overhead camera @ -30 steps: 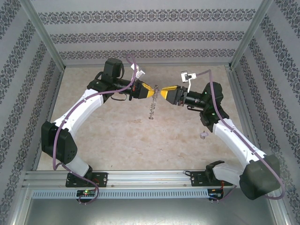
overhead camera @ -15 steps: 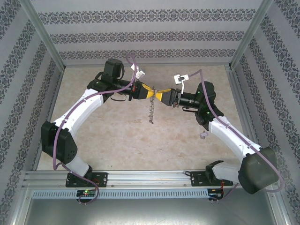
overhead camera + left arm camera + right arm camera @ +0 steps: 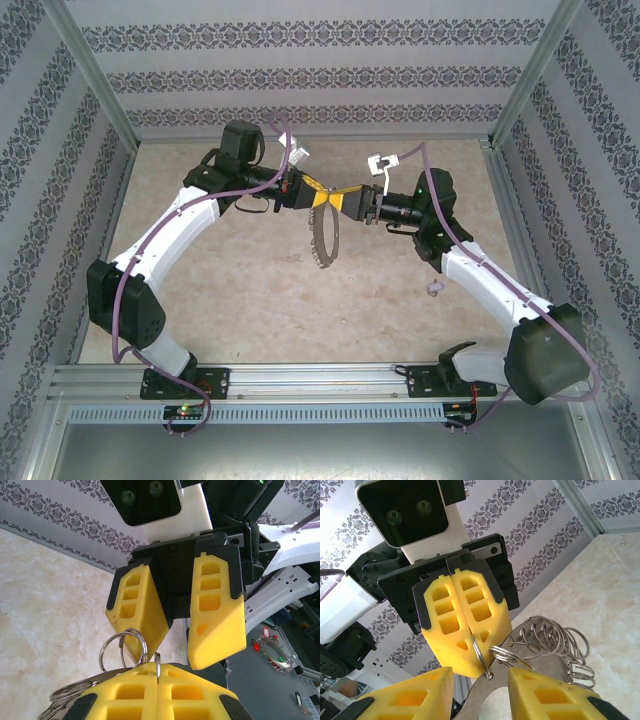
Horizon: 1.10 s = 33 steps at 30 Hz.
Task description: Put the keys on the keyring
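Left fingers (image 3: 465, 625) pinch keyring (image 3: 317, 248) rim

Your top camera looks down from above and behind the bases across the table (image 3: 240, 300). Left wrist faces the right gripper (image 3: 177, 652) close up, right wrist the left gripper (image 3: 460, 655) (they stare at each other); all three share that meeting point.

We look on a beige marbled desk (image 3: 250, 300) boxed in by walls (image 3: 320, 70) papered in pale stripes with dark floral bands. Aluminium posts (image 3: 95, 75) stand at the corners, an aluminium rail (image 3: 320, 380) lines the near edge, and the light is even.
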Motion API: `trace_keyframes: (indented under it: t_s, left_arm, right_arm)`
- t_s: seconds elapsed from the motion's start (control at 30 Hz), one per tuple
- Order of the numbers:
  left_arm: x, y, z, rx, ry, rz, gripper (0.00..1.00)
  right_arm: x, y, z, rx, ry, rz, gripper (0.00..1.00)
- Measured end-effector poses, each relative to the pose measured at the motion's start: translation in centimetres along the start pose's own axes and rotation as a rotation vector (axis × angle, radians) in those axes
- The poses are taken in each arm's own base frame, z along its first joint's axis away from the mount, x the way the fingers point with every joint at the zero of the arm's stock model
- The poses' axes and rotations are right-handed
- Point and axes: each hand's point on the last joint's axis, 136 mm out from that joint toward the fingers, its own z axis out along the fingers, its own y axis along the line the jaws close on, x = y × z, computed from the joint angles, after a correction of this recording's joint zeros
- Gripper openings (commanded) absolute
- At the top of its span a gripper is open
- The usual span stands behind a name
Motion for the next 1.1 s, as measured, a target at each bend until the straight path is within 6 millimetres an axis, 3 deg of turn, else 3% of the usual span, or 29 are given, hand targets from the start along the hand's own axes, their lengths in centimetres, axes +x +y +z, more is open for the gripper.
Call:
trace_keyframes:
  t_s: [0.33, 0.67, 0.87, 1.07, 1.1]
  left_arm:
    - [0.5, -0.5, 0.6, 0.037, 0.025, -0.007, 0.0]
    - [0.8, -0.5, 0.9, 0.063, 0.039, -0.02, 0.0]
    - [0.9, -0.4, 1.0, 0.066, 0.045, -0.035, 0.0]
    - [1.1, -0.3, 1.1, 0.074, 0.049, -0.046, 0.0]
    - [1.1, -0.3, 1.1, 0.074, 0.049, -0.047, 0.0]
  right_arm:
    - [-0.1, 0.0, 0.0, -0.001, -0.001, -0.009, 0.28]
    - [-0.2, 0.0, 0.0, 0.001, -0.003, -0.013, 0.15]
    - [-0.2, 0.0, -0.1, 0.001, 0.001, -0.018, 0.21]
    - [0.0, -0.2, -0.1, 0.003, 0.007, -0.032, 0.0]
    - [0.0, -0.2, -0.1, 0.003, 0.008, -0.032, 0.0]
